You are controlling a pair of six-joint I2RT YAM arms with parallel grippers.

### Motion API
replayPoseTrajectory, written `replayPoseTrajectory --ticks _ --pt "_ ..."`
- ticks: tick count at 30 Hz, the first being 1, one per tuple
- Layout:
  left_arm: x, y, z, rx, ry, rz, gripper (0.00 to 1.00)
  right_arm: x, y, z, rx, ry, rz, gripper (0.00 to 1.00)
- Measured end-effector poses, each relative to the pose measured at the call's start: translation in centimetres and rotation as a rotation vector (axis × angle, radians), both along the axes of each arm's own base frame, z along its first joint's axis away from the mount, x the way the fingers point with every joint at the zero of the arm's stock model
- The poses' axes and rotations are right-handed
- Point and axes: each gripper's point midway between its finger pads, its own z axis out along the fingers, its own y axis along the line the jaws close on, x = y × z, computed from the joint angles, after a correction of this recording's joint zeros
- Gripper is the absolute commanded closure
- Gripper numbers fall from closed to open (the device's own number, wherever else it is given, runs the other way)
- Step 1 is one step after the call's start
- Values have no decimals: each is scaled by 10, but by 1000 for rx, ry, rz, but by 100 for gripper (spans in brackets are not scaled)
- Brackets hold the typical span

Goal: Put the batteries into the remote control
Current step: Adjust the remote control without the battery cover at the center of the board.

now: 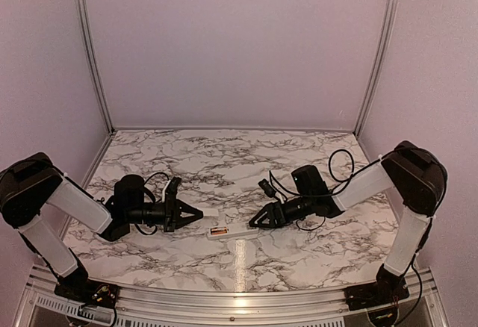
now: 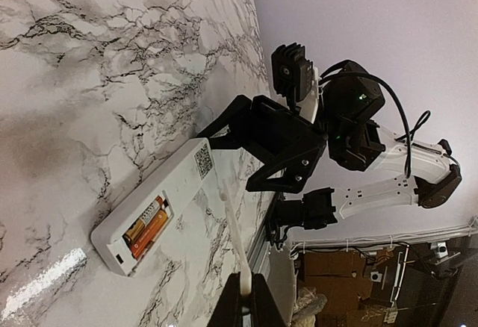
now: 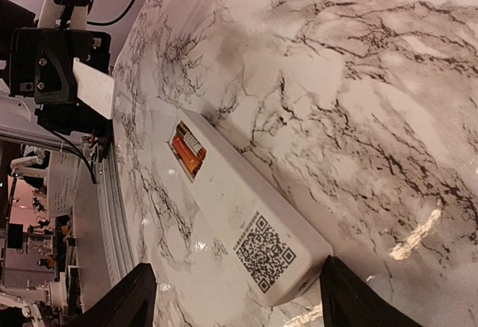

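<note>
- Left gripper (image 2: 246, 301): jaws pressed together on a thin white cover (image 2: 232, 230), pinched at one end, with the rest sticking out free above the remote's left end.
- Right gripper (image 3: 239, 297): jaws apart, one on either side of the remote (image 3: 246, 207) at its code-sticker end. No contact that I can make out.
- Remote lies flat on the marble table (image 1: 224, 155), back face up, between the two grippers, near the front middle.
- Battery bay (image 2: 170, 204) at the remote's left end is uncovered. Two orange batteries (image 2: 147, 226) lie in it side by side, lengthwise. They look seated, but I cannot tell whether they are fully down.
- Handling, as I judge it: the remote is light, stiff, smooth plastic that would skid on the glossy top if pushed from one side. Best taken across its long edges at the sticker end, well clear of the bay.
- The cover looks thin and a bit springy. An edge pinch leaves it free to twist, so lining it up over the bay would need care.
- Batteries are small, round and slick, and would likely roll if tipped out.
</note>
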Motion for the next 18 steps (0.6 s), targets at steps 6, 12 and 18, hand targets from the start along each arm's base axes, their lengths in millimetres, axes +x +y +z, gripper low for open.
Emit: replayPoseTrajectory --ticks 6,12,18 --pt "-5 -3 -9 31 13 -25 100 -4 2 1 2 7 9 27" --pt "-8 -5 -12 45 12 -37 100 -14 1 0 1 28 20 27" --pt "-11 -7 -17 71 13 -52 100 -29 4 -3 0 54 48 27"
